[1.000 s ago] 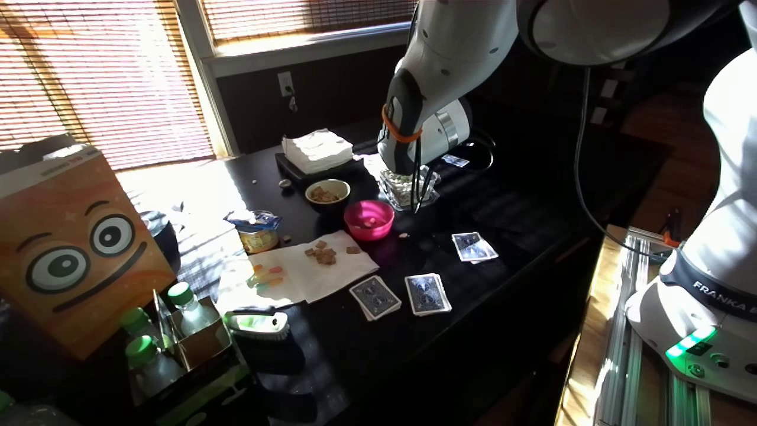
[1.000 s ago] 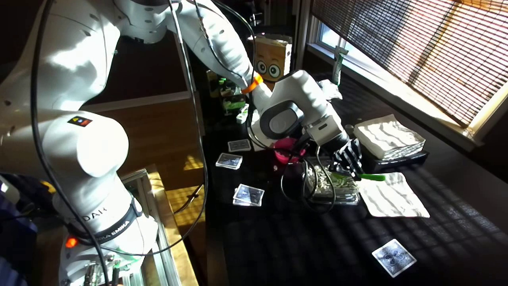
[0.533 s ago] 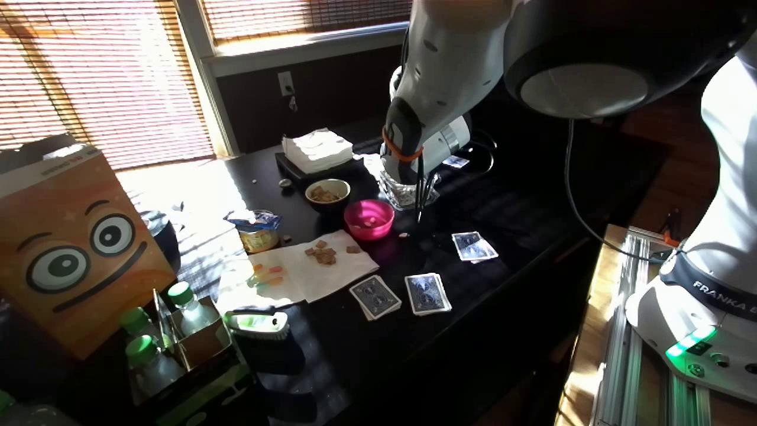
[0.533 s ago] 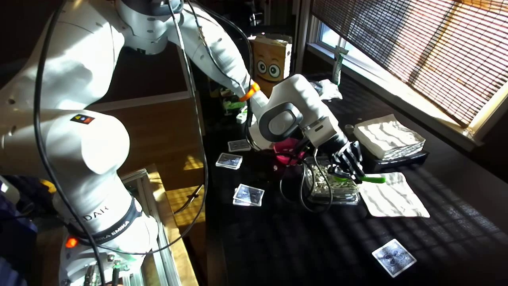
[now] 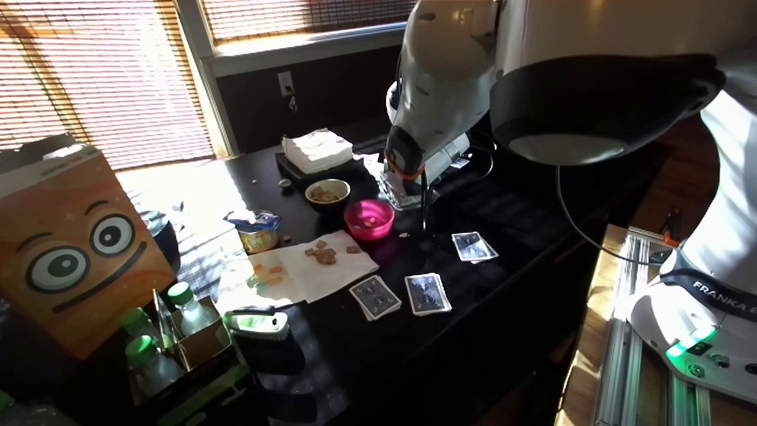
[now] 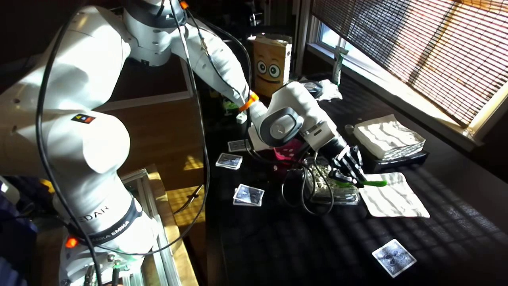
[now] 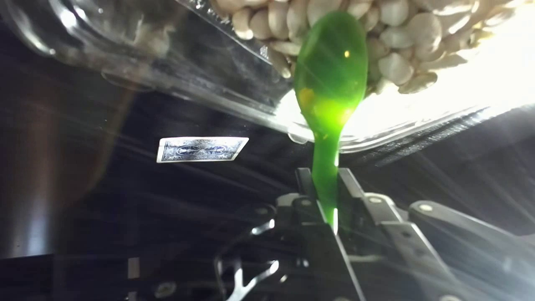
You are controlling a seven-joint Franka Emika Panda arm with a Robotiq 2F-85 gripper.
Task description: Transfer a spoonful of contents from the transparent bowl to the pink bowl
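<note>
Contents [image 7: 395,69]: pale, heaped, right there ahead of the fingertips [image 7: 351,184]!
Transparent bowl [image 7: 217,75]: around them, just past the fingers.
Green spoon [image 7: 332,71]: handle between the fingers, head out over the contents; touching, can't tell.
Gripper [image 7: 326,179]: pinching that handle from both sides.
Pink bowl [image 6: 287,149]: well apart, left of the fingers in an exterior view.
Card [image 7: 202,149]: left of the fingers in the wrist view.

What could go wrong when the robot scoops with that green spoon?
The fingers pinch only a narrow handle, so the green spoon might twist and drop pale pieces. In the wrist view it crosses the edge of the clear container, so it could bump that. The cables dangle near the pink bowl and might snag it.
</note>
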